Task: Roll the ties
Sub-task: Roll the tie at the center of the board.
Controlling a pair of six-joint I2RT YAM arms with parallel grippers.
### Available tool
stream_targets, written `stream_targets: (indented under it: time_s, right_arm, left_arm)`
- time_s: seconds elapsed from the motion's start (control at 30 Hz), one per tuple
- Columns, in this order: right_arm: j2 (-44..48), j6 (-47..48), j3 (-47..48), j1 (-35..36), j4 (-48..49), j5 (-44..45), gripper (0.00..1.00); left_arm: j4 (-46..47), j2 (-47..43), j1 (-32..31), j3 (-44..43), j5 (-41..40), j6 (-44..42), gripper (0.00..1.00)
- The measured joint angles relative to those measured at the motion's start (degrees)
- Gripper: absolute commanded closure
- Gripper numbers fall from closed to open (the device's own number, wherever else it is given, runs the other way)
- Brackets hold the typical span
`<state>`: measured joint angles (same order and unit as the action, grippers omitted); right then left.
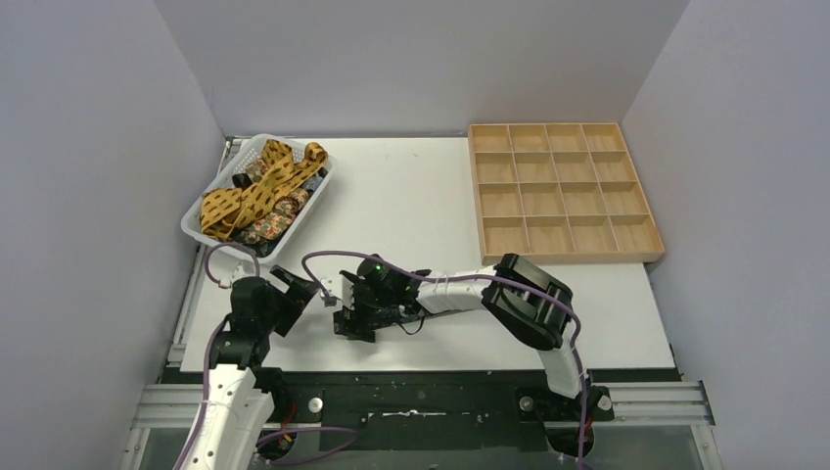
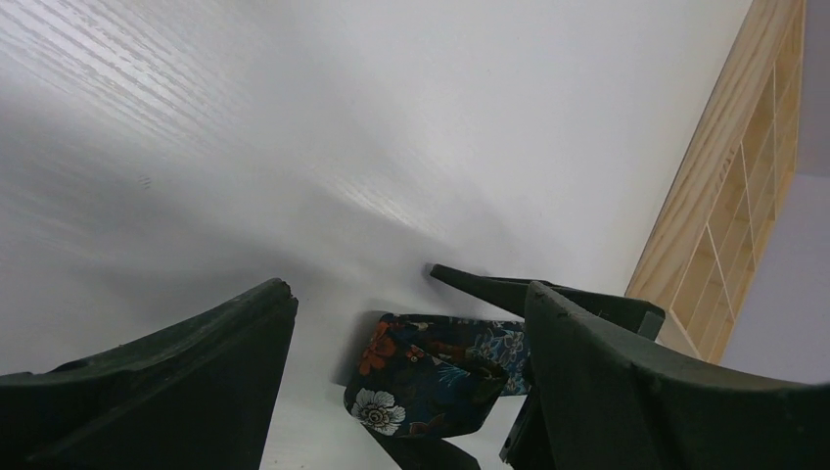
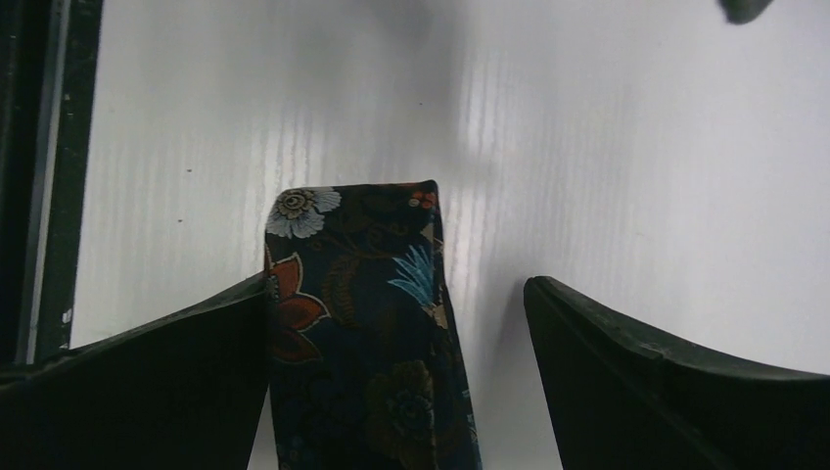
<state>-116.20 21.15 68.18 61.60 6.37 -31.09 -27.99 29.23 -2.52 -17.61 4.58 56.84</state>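
A dark navy floral tie (image 3: 362, 323) lies flat on the white table, its end folded over (image 2: 431, 377). My right gripper (image 3: 396, 282) is open and low over the table. It straddles the tie, whose edge lies against the left finger (image 3: 147, 382). In the top view the right gripper (image 1: 352, 321) covers most of this tie. My left gripper (image 2: 409, 294) is open and empty. It sits just left of the tie's folded end and points at it (image 1: 315, 292). More ties (image 1: 256, 188), mustard-yellow and dark floral, are heaped in a white basket (image 1: 196, 223).
A wooden tray (image 1: 560, 191) with several compartments stands at the back right; its edge shows in the left wrist view (image 2: 719, 225). The basket is at the back left by the wall. The table's dark front edge (image 3: 44, 147) lies close to the right gripper.
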Motion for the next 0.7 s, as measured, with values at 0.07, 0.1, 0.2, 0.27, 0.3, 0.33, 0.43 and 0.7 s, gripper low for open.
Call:
stream_targets:
  time_s: [0.07,0.1,0.2,0.27,0.3,0.33,0.43,0.7]
  right_arm:
    - [0.5,-0.5,0.7,0.0,-1.7,3.0,0.00]
    - [0.8,-0.9,0.9,0.1,-2.6,4.6,0.00]
    - [2.8,-3.0,0.8,0.3,-4.6,7.9,0.00]
    - [5.5,-5.9,0.0,0.3,-5.2,9.5,0.00]
    - [7.2,-7.7,-0.3,0.3,-5.6,10.5,0.00]
    - [9.0,-9.9,-0.4,0.3,-6.2,11.5,0.00]
    - [15.1,-17.8,-1.4,0.3,-6.5,15.1,0.00]
    - [25.3,-47.6,-15.5,-3.1,-1.0,18.3,0.10]
  left_arm:
    - [1.2,0.0,0.0,0.6,0.7,0.0,0.16]
    - [1.6,0.0,0.0,0.9,1.0,0.0,0.16]
    - [2.3,0.0,0.0,2.0,1.9,0.0,0.16]
    - [2.7,0.0,0.0,2.5,2.3,0.0,0.16]
    - [3.1,0.0,0.0,2.9,2.5,0.0,0.16]
    - [3.8,0.0,0.0,3.3,3.0,0.0,0.16]
    - [6.3,0.9,0.0,5.2,4.5,0.0,0.16]
    - [13.8,5.4,0.0,8.6,10.7,-0.7,0.17]
